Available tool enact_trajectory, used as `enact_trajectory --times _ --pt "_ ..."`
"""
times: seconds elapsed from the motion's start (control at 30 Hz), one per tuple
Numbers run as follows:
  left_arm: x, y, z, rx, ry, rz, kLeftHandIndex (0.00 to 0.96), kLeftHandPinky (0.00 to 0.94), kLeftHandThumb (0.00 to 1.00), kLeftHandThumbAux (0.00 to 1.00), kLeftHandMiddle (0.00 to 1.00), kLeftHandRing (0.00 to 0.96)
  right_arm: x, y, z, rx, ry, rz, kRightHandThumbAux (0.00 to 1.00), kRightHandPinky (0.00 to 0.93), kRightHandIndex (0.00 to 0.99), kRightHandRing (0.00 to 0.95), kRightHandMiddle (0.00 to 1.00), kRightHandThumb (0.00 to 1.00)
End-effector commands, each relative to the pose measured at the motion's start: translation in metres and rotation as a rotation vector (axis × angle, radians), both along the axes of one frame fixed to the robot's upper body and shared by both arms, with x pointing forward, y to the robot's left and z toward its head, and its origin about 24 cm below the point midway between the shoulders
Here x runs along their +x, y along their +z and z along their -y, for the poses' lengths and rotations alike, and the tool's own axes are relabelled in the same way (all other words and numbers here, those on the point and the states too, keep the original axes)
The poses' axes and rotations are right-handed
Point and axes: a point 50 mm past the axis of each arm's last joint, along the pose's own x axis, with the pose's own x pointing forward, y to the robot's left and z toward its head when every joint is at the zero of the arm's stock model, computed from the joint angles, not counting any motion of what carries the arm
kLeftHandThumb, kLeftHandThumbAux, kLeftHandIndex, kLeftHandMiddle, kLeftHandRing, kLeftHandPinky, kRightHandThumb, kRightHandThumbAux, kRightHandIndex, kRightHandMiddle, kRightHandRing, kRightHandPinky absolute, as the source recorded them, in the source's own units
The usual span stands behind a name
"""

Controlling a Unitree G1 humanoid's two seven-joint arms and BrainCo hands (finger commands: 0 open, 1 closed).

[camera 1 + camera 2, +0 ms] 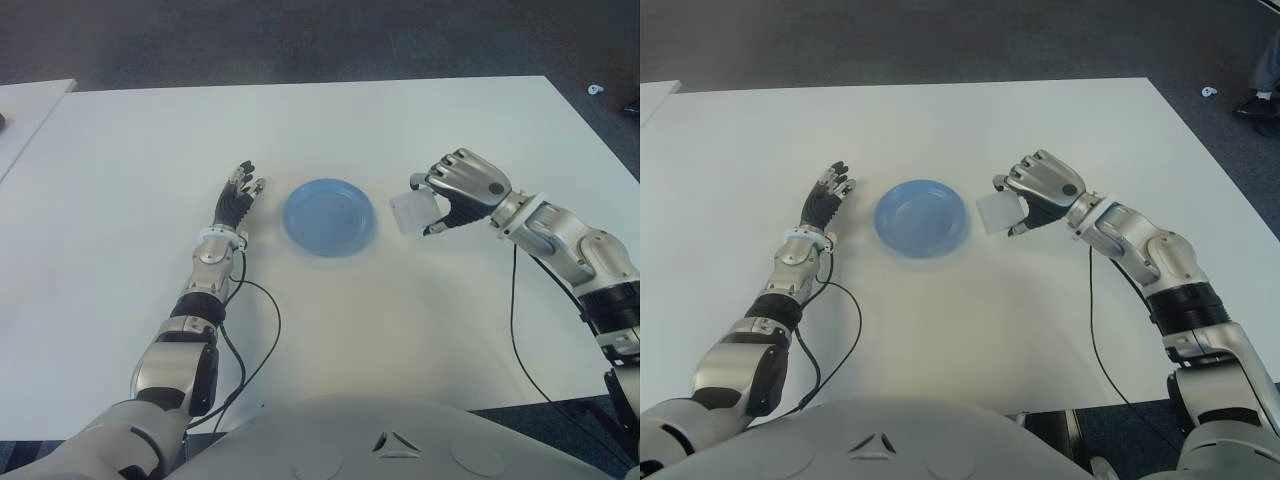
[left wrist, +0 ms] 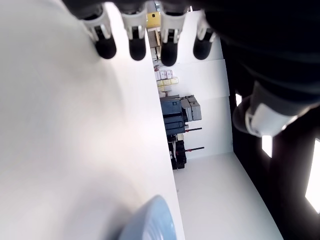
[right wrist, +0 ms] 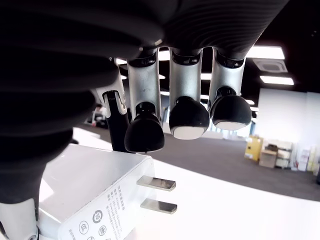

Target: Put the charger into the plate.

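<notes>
A white square charger (image 1: 414,212) is held in my right hand (image 1: 448,200), just right of the blue plate (image 1: 328,216) and a little above the white table (image 1: 330,130). In the right wrist view the charger (image 3: 95,200) shows its two metal prongs, with the curled fingertips (image 3: 187,117) closed over it. The plate holds nothing. My left hand (image 1: 237,196) is held on edge a little above the table to the plate's left, fingers stretched out and holding nothing; its wrist view shows the fingertips (image 2: 135,47) straight and the plate's edge (image 2: 150,222).
A black cable (image 1: 245,350) loops over the table by my left forearm, and another cable (image 1: 520,330) hangs from my right arm. A second white table (image 1: 25,110) stands at the far left. Dark carpet lies beyond the table.
</notes>
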Motion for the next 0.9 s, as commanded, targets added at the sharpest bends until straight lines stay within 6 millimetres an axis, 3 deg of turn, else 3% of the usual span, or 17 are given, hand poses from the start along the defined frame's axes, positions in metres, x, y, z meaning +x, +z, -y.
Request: enact_trajectory --times 0.03,0.33,0.9 --pt "-0.010 -0.019 0.011 -0.007 -0.029 -0.099 0.028 0.027 0.000 0.506 0.081 0.051 0.015 0.009 -0.020 0.026 0.014 -0.008 0.708 0.861 0.441 0.871 0.868 0.737" --pt "-0.011 -0.020 0.015 -0.019 -0.027 -0.093 0.038 0.050 0.000 0.516 0.085 0.059 0.033 0.010 -0.044 0.051 0.034 -0.018 0.708 0.860 0.441 0.872 0.871 0.742" --pt "-0.014 -0.020 0.023 -0.023 -0.033 -0.075 0.056 0.061 0.000 0.510 0.091 0.071 0.051 0.009 -0.070 0.113 0.038 -0.057 0.707 0.842 0.441 0.862 0.869 0.746"
